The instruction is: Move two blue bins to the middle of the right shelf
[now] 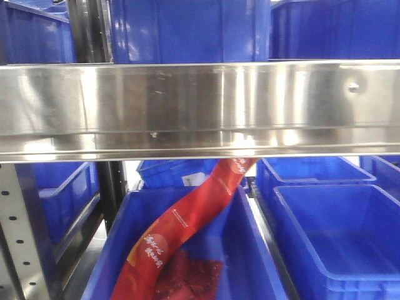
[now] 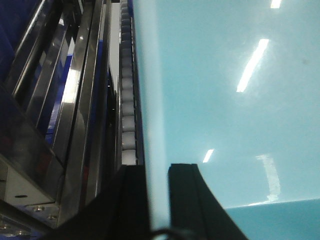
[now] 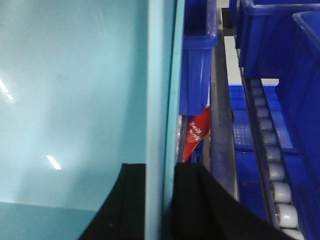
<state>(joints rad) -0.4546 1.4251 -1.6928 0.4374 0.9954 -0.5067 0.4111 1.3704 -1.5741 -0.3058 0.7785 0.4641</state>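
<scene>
Presently: pale blue bin (image 2: 225,100) held by both arms at the rack, one rim wall pinched on each side.

Left gripper (image 2: 156,200) has its black fingers (image 2: 187,200) pressed on either side of the bin's rim wall; right gripper (image 3: 160,200) pinches the opposite rim (image 3: 160,100) likewise. Just beside the bin on the left runs a roller track (image 2: 127,110) and steel rails (image 2: 75,100). On the right, dark blue bins (image 3: 200,55) stand close, with a second roller track (image 3: 272,165) beyond. Front view: the steel shelf rail (image 1: 200,103) spans the frame; below it a red packet (image 1: 187,225) leans in a dark blue bin (image 1: 262,262).
</scene>
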